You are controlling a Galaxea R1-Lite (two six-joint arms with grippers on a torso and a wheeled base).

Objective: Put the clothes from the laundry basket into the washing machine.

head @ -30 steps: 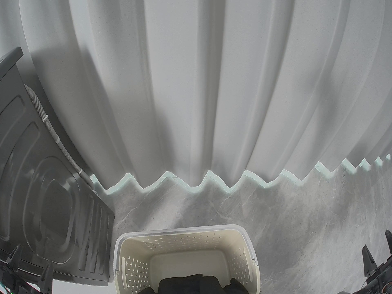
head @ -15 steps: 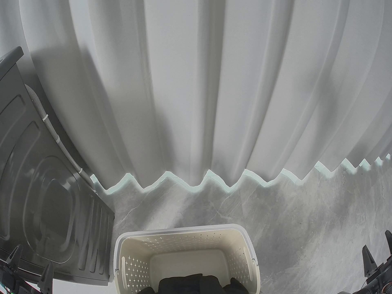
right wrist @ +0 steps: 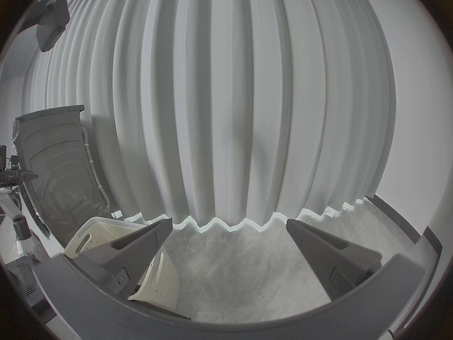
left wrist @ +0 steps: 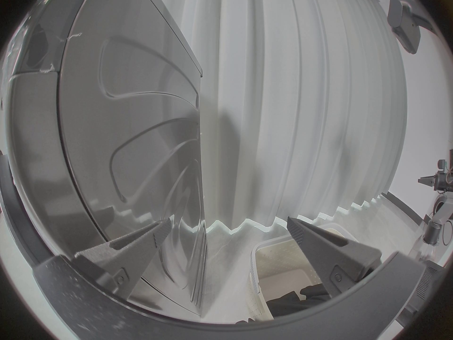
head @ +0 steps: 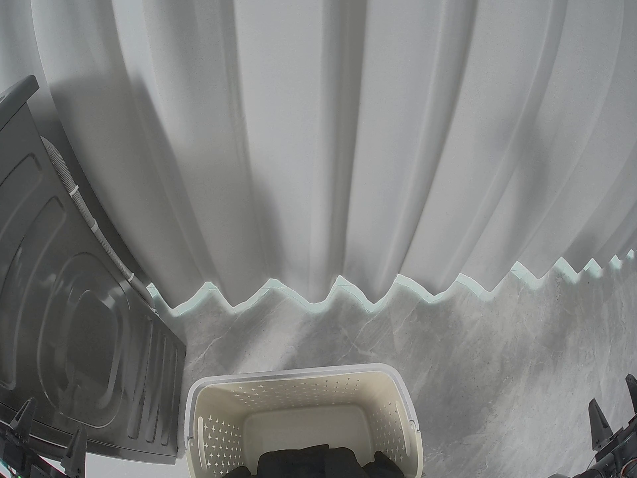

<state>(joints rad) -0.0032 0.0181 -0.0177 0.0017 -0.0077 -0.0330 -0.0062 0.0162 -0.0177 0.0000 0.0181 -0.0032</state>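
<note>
Head view, from the left: the washing machine (head: 79, 340) shows its grey side, the left gripper (head: 52, 426) near it spread and empty. Dark clothes (head: 318, 463) lie in the laundry basket (head: 298, 374) at centre. The right gripper (head: 614, 403), also spread, holds nothing. Loading looks not yet begun.

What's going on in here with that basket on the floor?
A robot is set to move laundry. A cream perforated plastic laundry basket sits on the floor with black clothes lying in it, and a dark grey metal washing machine stands to its left. The left hand and right hand are both open and empty, one on each side of the basket, so nothing is picked up yet.
</note>
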